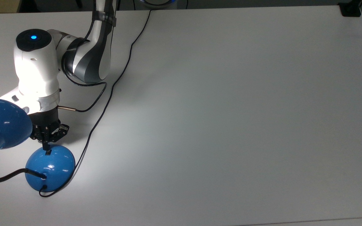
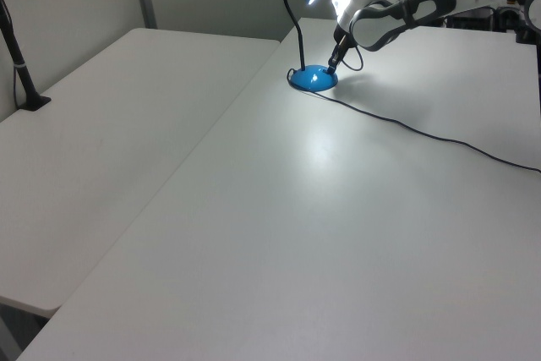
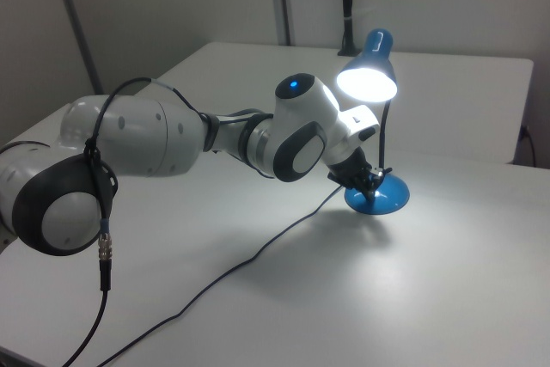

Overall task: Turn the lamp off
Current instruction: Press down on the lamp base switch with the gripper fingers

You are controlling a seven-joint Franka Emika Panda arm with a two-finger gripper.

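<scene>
The lamp [image 1: 49,168] stands on the white bench [image 1: 231,110] near the top view's lower left corner, its domed blue base resting flat, its black gooseneck curving off toward the top view's left edge, and its bell-shaped shade [image 3: 368,75] lit, so the task is not yet done. The small black switch [image 1: 47,153] sits on the part of the dome that faces the arm, and the gripper [image 1: 46,146] comes at it from just beyond that side, pointing steeply down with its fingers drawn together into one narrow tip. That tip lies right at the switch in the top view; whether it already touches or hangs just above cannot be told. The coming press likely needs only a short push downward onto the dome. In the right view the gripper [image 3: 371,180] meets the base under the glowing shade, where the light falls brightly on the wrist. The shade is cut off by the top view's left edge, and the thin black cord [image 1: 118,78] trails from the base across the bench toward the far edge.
</scene>
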